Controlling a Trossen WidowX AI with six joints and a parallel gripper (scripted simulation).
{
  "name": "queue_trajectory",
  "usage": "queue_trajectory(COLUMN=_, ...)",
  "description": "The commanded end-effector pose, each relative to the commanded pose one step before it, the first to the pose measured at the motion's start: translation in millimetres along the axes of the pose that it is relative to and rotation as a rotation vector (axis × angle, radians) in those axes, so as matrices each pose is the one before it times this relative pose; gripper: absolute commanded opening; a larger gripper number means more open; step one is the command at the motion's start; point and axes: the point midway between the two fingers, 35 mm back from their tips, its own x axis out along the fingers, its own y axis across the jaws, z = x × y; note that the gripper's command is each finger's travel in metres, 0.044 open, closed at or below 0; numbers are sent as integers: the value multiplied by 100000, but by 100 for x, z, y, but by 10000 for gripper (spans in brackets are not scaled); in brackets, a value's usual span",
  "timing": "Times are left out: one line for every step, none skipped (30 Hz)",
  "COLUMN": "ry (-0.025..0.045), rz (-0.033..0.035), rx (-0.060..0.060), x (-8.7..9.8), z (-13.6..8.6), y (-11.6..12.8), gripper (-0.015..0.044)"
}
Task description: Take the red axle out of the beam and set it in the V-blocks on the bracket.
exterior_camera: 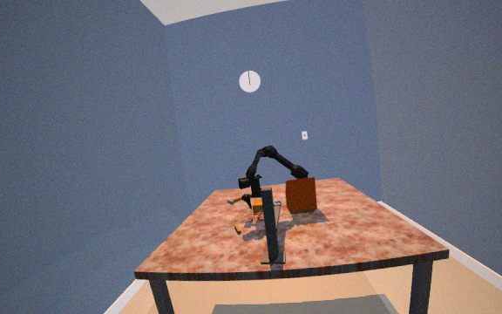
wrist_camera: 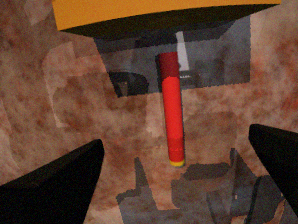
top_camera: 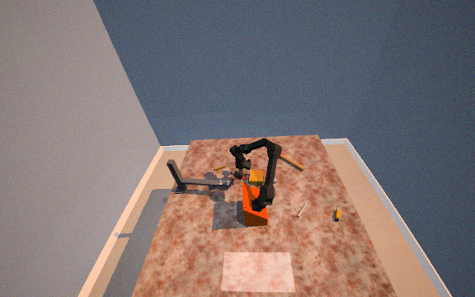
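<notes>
The red axle (top_camera: 244, 178) (exterior_camera: 259, 215) (wrist_camera: 173, 107) has a yellow band at its near end. Its far end is in shadow beside the yellow-orange block (top_camera: 256, 176) (exterior_camera: 257, 206) (wrist_camera: 170, 12), which looks like the beam; whether that end is still inside cannot be told. My gripper (top_camera: 241, 175) (exterior_camera: 248, 204) (wrist_camera: 176, 139) is open and empty, its fingers wide apart on either side of the axle's near end in the wrist view. The long grey bracket (top_camera: 200, 181) (exterior_camera: 269, 227) has an upright at its outer end. Small pale blocks (top_camera: 224, 182), apparently the V-blocks, are at its inner end.
A grey shadow (wrist_camera: 220, 65) lies below the block. The orange base box (top_camera: 256, 219) (exterior_camera: 301, 194) stands beneath the arm. Around lie an orange bar (top_camera: 291, 162), a short yellow stick (top_camera: 220, 167) (exterior_camera: 237, 228), a pale rod (top_camera: 301, 210) and a yellow-handled tool (top_camera: 337, 214).
</notes>
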Motion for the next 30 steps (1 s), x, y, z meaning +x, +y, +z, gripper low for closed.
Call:
queue_trajectory(ry=-500, rz=-74, rx=-639, x=691, z=62, y=-106, gripper=440)
queue_trajectory(ry=-7, rz=2, rx=0, x=166, z=1, y=1, gripper=440)
queue_trajectory(ry=-8, rz=2, rx=0, x=166, z=2, y=1, gripper=440)
queue_trajectory(ry=-9, rz=2, rx=0, x=166, z=2, y=0, gripper=440)
queue_trajectory(ry=-10, rz=2, rx=0, x=166, z=3, y=-1, gripper=440)
queue_trajectory(ry=-10, rz=2, rx=0, x=165, z=3, y=-1, gripper=440)
queue_trajectory(ry=-11, rz=1, rx=0, x=165, z=4, y=-2, gripper=440)
queue_trajectory(ry=-12, rz=1, rx=0, x=165, z=4, y=-3, gripper=440)
queue_trajectory(ry=-13, rz=1, rx=0, x=165, z=5, y=-4, gripper=440)
queue_trajectory(ry=-14, rz=1, rx=0, x=164, z=5, y=-4, gripper=440)
queue_trajectory(ry=-15, rz=1, rx=0, x=164, z=6, y=-5, gripper=440)
queue_trajectory(ry=-16, rz=1, rx=0, x=164, z=6, y=-6, gripper=440)
queue_trajectory(ry=-17, rz=1, rx=0, x=164, z=7, y=-7, gripper=440)
queue_trajectory(ry=-17, rz=1, rx=0, x=164, z=7, y=-7, gripper=440)
queue_trajectory(ry=-18, rz=1, rx=0, x=163, z=8, y=-8, gripper=440)
queue_trajectory(ry=-19, rz=0, rx=1, x=163, z=8, y=-9, gripper=440)
queue_trajectory(ry=-20, rz=0, rx=1, x=163, z=9, y=-10, gripper=440)
queue_trajectory(ry=-21, rz=0, rx=1, x=163, z=9, y=-10, gripper=440)
queue_trajectory(ry=-22, rz=0, rx=1, x=162, z=10, y=-11, gripper=440)
queue_trajectory(ry=-23, rz=0, rx=1, x=162, z=10, y=-12, gripper=440)
queue_trajectory(ry=-24, rz=0, rx=1, x=162, z=10, y=-13, gripper=440)
queue_trajectory(ry=-25, rz=0, rx=1, x=162, z=11, y=-13, gripper=440)
queue_trajectory(ry=-25, rz=-1, rx=1, x=161, z=11, y=-14, gripper=440)
queue_trajectory(ry=-21, rz=-1, rx=1, x=129, z=9, y=-12, gripper=440)
queue_trajectory(ry=-13, rz=0, rx=0, x=78, z=6, y=-7, gripper=440)
queue_trajectory(ry=-4, rz=0, rx=0, x=26, z=2, y=-3, gripper=440)
queue_trajectory(ry=0, rz=0, rx=0, x=-7, z=0, y=0, gripper=440)
queue_trajectory(ry=1, rz=0, rx=0, x=-14, z=0, y=0, gripper=440)
queue_trajectory(ry=325, rz=-228, rx=513, x=-120, z=-33, y=40, gripper=414)
queue_trajectory(ry=0, rz=0, rx=0, x=0, z=0, y=0, gripper=387)
